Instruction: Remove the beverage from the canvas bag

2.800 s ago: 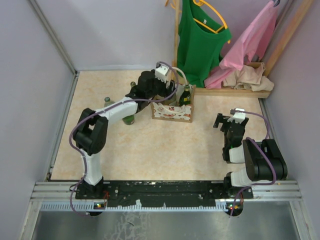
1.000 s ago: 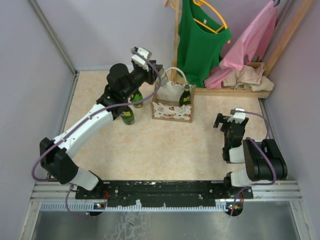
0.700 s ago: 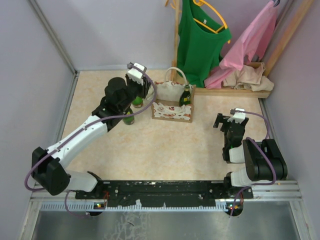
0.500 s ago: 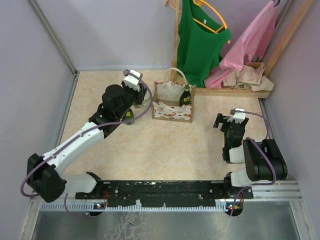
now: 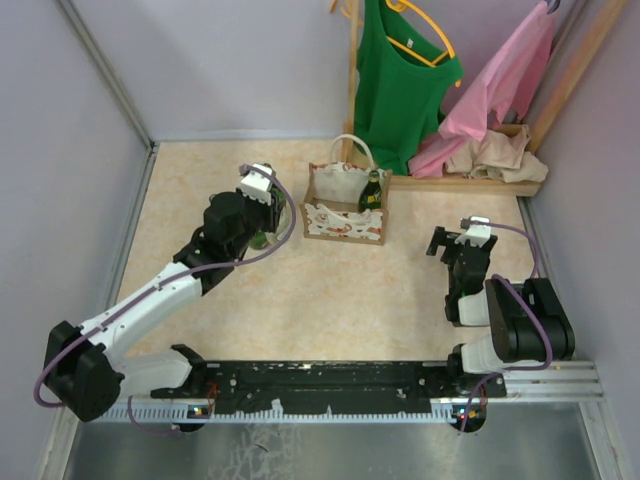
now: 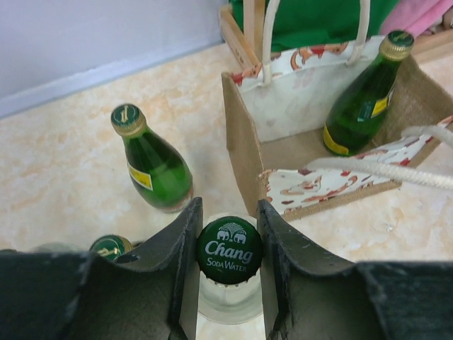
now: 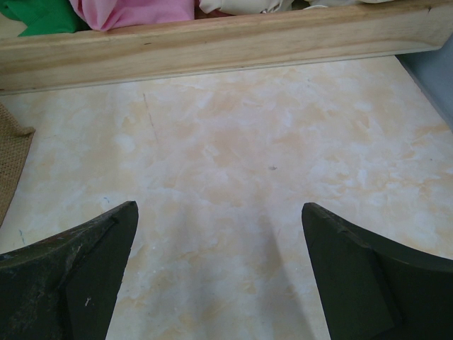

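Note:
The canvas bag [image 5: 345, 222] stands at the back middle of the table, cream with white handles and a red print; it also shows in the left wrist view [image 6: 304, 106]. A green bottle [image 5: 371, 190] stands inside it [image 6: 361, 95]. My left gripper [image 5: 262, 200] is just left of the bag, shut on the green "Chang Soda Water" cap of a clear glass bottle [image 6: 228, 249], held upright. I cannot tell if its base touches the table. My right gripper [image 5: 462, 240] is open and empty at the right, over bare table [image 7: 212, 269].
A green bottle [image 6: 152, 166] stands on the table just beyond the held one, and another bottle cap [image 6: 110, 246] shows at its left. A wooden rack [image 5: 470, 182] with green and pink garments and a beige cloth heap [image 5: 495, 155] lies behind the bag.
My left arm came up out of the bag with the clear bottle, swung left and lowered it beside the bottles on the table. The right arm has not moved.

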Tool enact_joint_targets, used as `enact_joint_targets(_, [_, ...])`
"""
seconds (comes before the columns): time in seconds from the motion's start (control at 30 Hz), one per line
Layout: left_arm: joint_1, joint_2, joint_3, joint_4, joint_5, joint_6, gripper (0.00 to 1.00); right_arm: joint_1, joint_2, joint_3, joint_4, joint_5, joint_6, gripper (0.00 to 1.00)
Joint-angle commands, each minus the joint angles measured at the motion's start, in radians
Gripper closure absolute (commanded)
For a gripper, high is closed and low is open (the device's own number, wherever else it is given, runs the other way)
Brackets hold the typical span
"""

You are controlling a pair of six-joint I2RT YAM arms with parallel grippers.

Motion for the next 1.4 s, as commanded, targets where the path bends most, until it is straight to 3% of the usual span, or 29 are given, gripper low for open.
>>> enact_joint_targets(0.0, [-0.005, -0.021, -0.008, 0.151, -0.009, -0.032, 1.00, 0.009, 0.002, 0.035, 0.055, 0.005, -0.012, 0.01])
enact_joint_targets(0.67, [-0.003, 0.101, -0.134, 0.312, 0.014, -0.086, 1.00, 0.009, 0.002, 0.035, 0.055, 0.005, -0.012, 0.01])
enact_joint_targets(0.83, [-0.002, 0.131, -0.142, 0.320, 0.001, -0.089, 0.95, 0.009, 0.002, 0.035, 0.055, 0.005, -0.012, 0.01])
enact_joint_targets(0.9, [-0.002, 0.137, -0.149, 0.323, -0.004, -0.092, 0.91, 0.008, 0.002, 0.035, 0.055, 0.005, -0.012, 0.01])
enact_joint_targets(1.07, [-0.002, 0.140, -0.170, 0.335, -0.017, -0.104, 0.69, 0.009, 0.002, 0.035, 0.055, 0.006, -0.012, 0.01])
enact_joint_targets(1.23, [-0.001, 0.143, -0.179, 0.339, -0.028, -0.107, 0.60, 0.009, 0.002, 0.035, 0.055, 0.006, -0.012, 0.01])
enact_joint_targets(1.37, [0.000, 0.140, -0.171, 0.332, -0.023, -0.104, 0.42, 0.009, 0.002, 0.035, 0.055, 0.005, -0.011, 0.01])
